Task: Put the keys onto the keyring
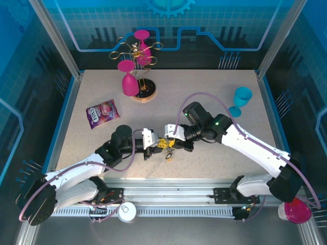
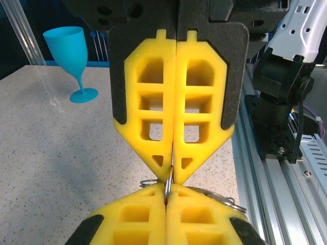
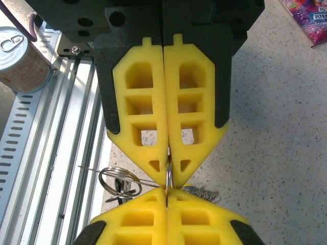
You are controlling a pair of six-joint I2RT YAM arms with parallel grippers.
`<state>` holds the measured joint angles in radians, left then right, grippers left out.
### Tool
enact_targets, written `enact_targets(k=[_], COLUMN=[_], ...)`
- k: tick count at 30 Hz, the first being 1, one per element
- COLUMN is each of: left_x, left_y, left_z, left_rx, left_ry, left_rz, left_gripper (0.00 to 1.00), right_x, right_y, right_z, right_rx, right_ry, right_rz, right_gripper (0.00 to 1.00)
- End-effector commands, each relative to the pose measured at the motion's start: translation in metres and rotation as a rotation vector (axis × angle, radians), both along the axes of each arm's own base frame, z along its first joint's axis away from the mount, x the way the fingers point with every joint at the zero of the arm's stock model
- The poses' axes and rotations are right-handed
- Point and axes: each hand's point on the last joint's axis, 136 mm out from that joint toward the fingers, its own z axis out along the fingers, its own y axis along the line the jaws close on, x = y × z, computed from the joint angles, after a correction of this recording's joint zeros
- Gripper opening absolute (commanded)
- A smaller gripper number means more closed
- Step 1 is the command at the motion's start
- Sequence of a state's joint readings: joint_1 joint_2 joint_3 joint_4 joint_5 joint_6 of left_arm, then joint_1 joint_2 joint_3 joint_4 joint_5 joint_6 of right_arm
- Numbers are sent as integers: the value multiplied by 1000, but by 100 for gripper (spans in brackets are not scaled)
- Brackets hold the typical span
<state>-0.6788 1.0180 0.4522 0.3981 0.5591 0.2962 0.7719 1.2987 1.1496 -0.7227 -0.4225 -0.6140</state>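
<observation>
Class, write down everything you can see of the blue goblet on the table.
The goblet is turquoise all over, matt and plastic-looking. It has a flared bowl, a thin stem and a round flat foot. It stands upright on the speckled table, toward its far right corner. Nothing but the table touches it.

White arms point(image 1: 255, 148), black joints point(image 1: 122, 137), lilac cables point(image 1: 204, 94), yellow latticed finger pads point(image 2: 151, 114)

Purple snack packet point(image 1: 102, 113), pale lettering too blurred to read, no other legible text
</observation>
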Motion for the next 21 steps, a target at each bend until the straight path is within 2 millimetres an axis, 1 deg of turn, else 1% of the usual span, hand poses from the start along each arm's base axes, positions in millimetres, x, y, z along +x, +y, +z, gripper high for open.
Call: enact_targets(k=[1, 2, 3, 5, 7, 8, 9, 17, 21], left_x=[-3, -4, -5, -7, -8, -9, -10, -14, -15], left_y=[-1, 0, 0, 1, 1, 1, 1, 2, 2], left_z=[16, 18, 20, 24, 28, 28, 29, 29, 28], left_rx=[-31, -51, -70, -104, -137, -150, -158, -179, -184], left_ry=[-63, -72, -80, -95, -107, -110, -108, -99, -95], left_rz=[-19, -20, -21, -21, -23, -22, -25, -41, -45], left_gripper=[0, 0, 0, 0, 0, 0, 0, 0, 0], right_x=[-5, -1, 1, 2, 1, 3, 1, 6, 4], right_y=[1, -1, -4, -8, -11, -11, -13, -6, -2], right_z=[21, 23, 24, 23, 15, 17, 6, 5, 3], right_rx=[108, 147, 183, 235, 248, 259, 246, 289, 299], right_ry=[-14, -19, -21, -20, -16, -23, -3, -1, -4], right_rz=[-7, -36, -65, -95, -116, -125, -134, -140, -124], right_gripper=[18, 29, 34, 35, 35, 35, 35, 26, 26])
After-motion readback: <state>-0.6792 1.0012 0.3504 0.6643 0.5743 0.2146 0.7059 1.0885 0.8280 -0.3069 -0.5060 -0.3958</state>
